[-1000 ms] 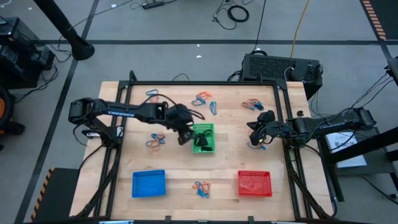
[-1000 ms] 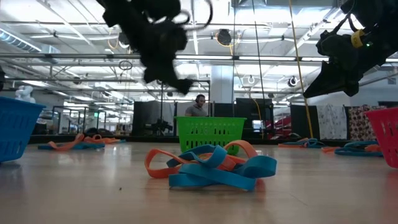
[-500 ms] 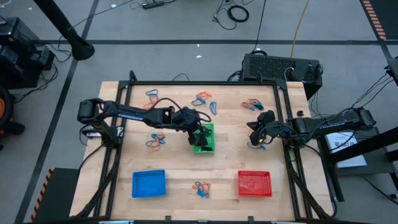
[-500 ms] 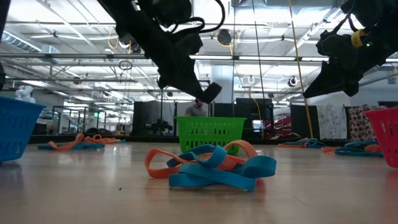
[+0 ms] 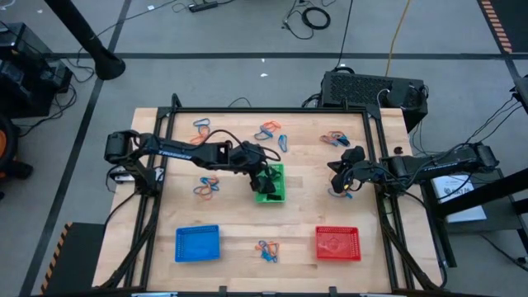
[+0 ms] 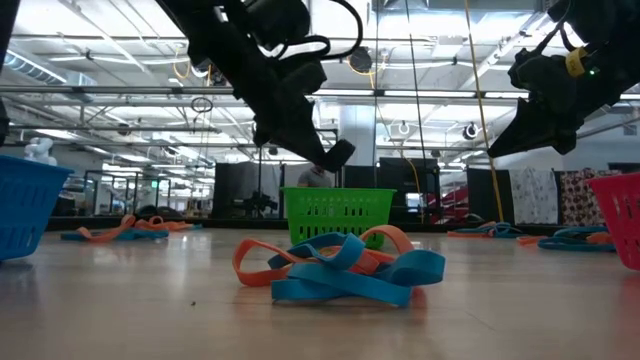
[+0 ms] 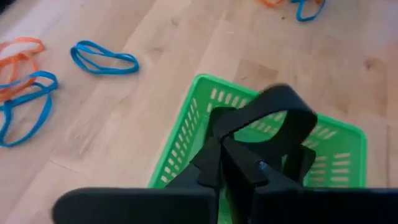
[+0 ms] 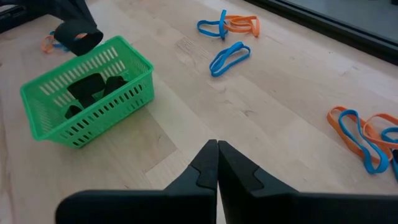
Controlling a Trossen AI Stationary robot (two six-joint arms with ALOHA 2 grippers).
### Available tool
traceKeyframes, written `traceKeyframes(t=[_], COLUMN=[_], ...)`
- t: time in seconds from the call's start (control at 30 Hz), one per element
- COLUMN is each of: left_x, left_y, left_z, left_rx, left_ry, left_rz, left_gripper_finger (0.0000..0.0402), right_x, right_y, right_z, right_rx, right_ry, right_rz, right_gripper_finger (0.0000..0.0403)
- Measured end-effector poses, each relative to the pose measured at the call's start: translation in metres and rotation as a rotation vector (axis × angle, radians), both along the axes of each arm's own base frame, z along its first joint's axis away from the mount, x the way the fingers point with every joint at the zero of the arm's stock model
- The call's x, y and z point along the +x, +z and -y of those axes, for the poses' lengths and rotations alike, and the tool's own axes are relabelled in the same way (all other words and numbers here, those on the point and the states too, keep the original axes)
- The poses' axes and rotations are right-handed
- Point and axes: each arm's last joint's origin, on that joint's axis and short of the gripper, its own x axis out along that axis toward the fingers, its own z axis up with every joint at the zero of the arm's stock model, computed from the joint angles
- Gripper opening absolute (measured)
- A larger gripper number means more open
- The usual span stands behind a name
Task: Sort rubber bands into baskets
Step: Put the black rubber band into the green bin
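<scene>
The green basket (image 5: 271,185) stands mid-table and holds black rubber bands (image 8: 93,87). My left gripper (image 5: 262,176) hangs over the basket's left part, shut on a black rubber band (image 7: 267,115). The blue basket (image 5: 198,243) and the red basket (image 5: 338,243) stand along the near edge. Orange and blue rubber bands lie in loose heaps on the wood (image 5: 206,186), (image 5: 270,132), (image 5: 334,139), (image 5: 266,247). My right gripper (image 5: 337,180) hovers shut over the table's right side, touching nothing. My left gripper pinches the black rubber band between its two fingertips (image 7: 214,134). The fingers slant down from the table's left. The band's free loop (image 7: 292,102) arches out beyond the tips over the green basket's rim (image 7: 205,84). In the low view it is clear of the basket (image 6: 337,153).
A black metal frame (image 5: 169,124) runs around the tabletop's sides. One heap of orange and blue bands (image 6: 335,268) lies near the front edge between the blue and red baskets. A black box (image 5: 371,89) stands beyond the far right corner.
My left gripper has gone toward the table's right edge and down, tipping more steeply, from beside the green basket's left side to over it, carrying the black band. Over the last half second it has moved only slightly.
</scene>
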Motion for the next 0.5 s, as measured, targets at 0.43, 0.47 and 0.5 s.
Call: traceKeyframes(t=[0.43, 0.47, 0.5], left_x=[0.0006, 0.0013, 0.0025], left_y=[0.0008, 0.0023, 0.0046], left_z=[0.0026, 0.0025, 0.0020], left_rx=[-0.014, -0.014, -0.013], left_ry=[-0.019, -0.019, -0.018], left_rz=[0.004, 0.008, 0.016], left_gripper_finger=[0.0098, 0.0099, 0.0099], right_x=[0.0000, 0.0000, 0.0000], right_y=[0.0000, 0.0000, 0.0000], right_z=[0.0000, 0.0000, 0.0000], right_rx=[0.000, 0.000, 0.000], right_ry=[0.001, 0.000, 0.000], right_rz=[0.000, 0.000, 0.000], right_gripper_finger=[0.0000, 0.0000, 0.0000])
